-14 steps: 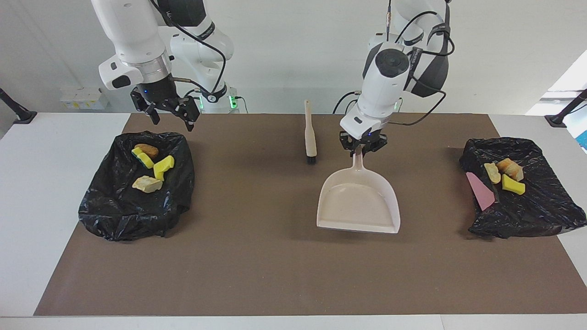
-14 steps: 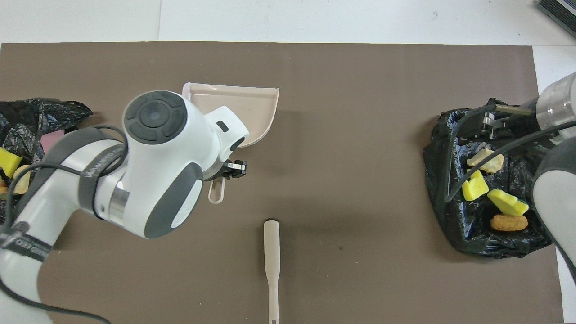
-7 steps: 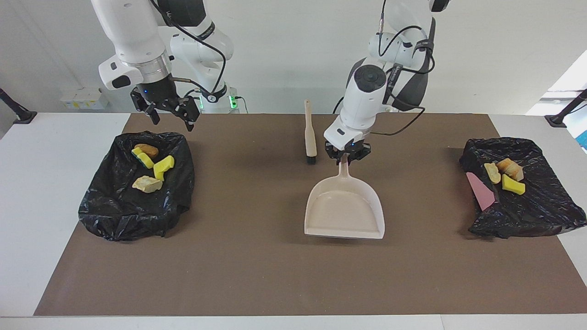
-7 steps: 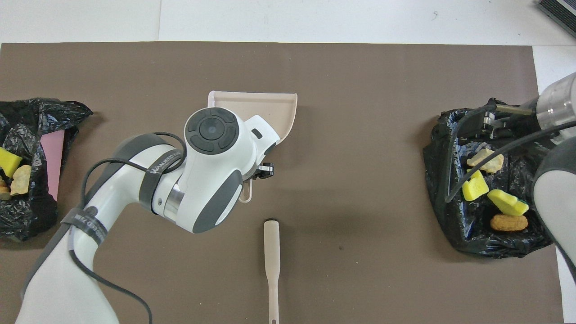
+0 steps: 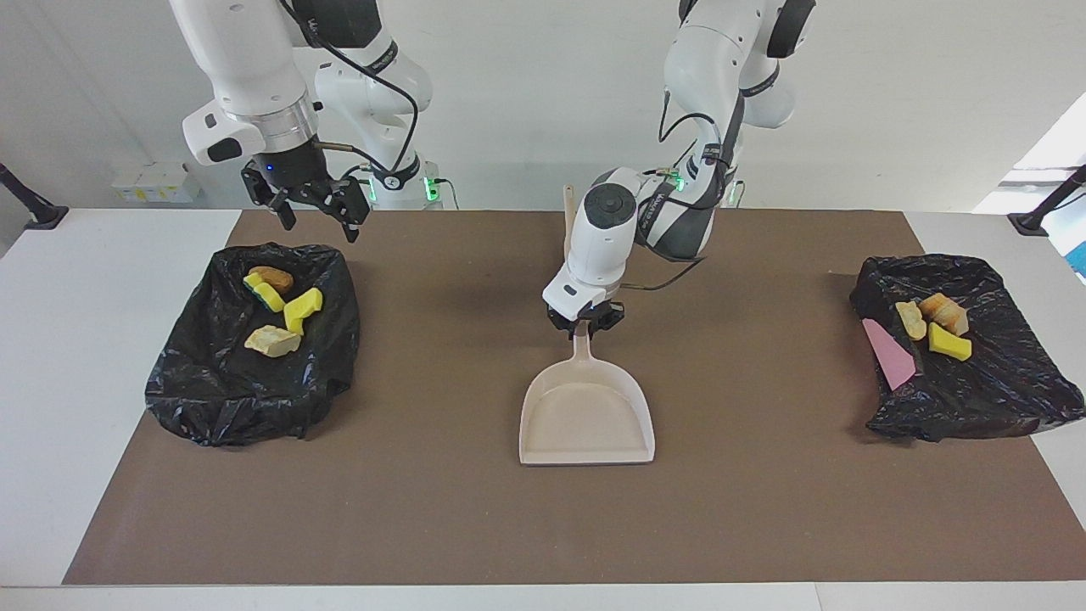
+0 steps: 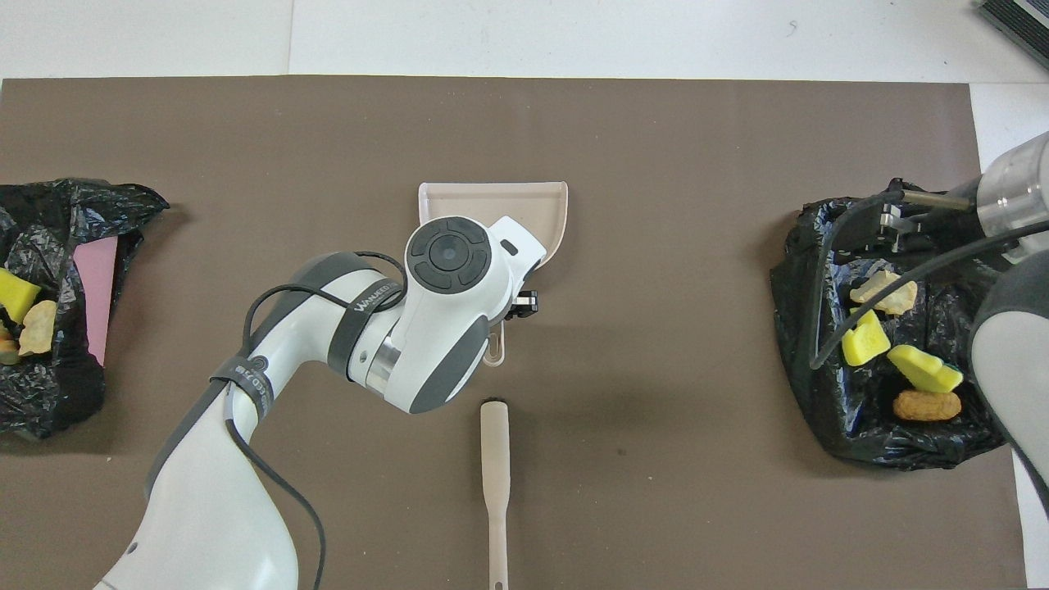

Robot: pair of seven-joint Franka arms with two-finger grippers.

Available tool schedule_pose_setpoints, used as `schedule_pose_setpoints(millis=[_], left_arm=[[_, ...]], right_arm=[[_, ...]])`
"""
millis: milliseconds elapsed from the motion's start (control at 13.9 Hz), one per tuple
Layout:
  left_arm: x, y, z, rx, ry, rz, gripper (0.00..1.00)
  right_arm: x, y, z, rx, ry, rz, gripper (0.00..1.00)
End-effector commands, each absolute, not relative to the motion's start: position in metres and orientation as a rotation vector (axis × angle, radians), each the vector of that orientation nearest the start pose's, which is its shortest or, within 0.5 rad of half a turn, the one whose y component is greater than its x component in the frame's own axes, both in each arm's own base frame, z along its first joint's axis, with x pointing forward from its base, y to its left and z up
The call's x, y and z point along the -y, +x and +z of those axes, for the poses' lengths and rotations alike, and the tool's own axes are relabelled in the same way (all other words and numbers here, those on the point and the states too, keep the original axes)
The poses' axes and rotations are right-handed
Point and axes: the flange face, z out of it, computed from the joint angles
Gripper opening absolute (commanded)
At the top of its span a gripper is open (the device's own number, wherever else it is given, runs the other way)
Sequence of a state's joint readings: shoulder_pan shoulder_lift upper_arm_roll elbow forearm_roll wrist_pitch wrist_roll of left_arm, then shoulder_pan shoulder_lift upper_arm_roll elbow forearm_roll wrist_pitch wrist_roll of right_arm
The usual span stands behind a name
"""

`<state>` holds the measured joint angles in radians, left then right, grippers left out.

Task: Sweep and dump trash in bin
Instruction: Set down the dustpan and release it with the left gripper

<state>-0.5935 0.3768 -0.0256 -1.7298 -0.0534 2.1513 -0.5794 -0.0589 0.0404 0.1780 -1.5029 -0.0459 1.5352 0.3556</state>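
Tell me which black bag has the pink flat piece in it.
The black bag at the left arm's end of the table; the pink piece lies in it. The other bag holds only scraps.

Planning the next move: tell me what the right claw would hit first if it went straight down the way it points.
The right claw hangs open over the robot-side edge of the black bag. Straight down it would likely meet that bag's rim first; depth is unclear, so possibly the brown mat beside it.
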Motion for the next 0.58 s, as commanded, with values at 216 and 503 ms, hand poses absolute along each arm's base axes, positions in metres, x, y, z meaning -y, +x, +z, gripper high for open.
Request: schedule_pose_setpoints(millis=[216, 503], left_arm=[[0.304, 0.574, 0.425, 0.139, -3.218, -0.107, 1.00], [0.225, 0.601, 0.460, 0.106, -3.212, -0.143, 1.00]], right_arm=[[-0.056, 0.559, 0.634, -0.348, -3.143, -0.015, 1.00], [-0.056, 0.559, 0.634, -0.350, -3.142, -0.015, 1.00]])
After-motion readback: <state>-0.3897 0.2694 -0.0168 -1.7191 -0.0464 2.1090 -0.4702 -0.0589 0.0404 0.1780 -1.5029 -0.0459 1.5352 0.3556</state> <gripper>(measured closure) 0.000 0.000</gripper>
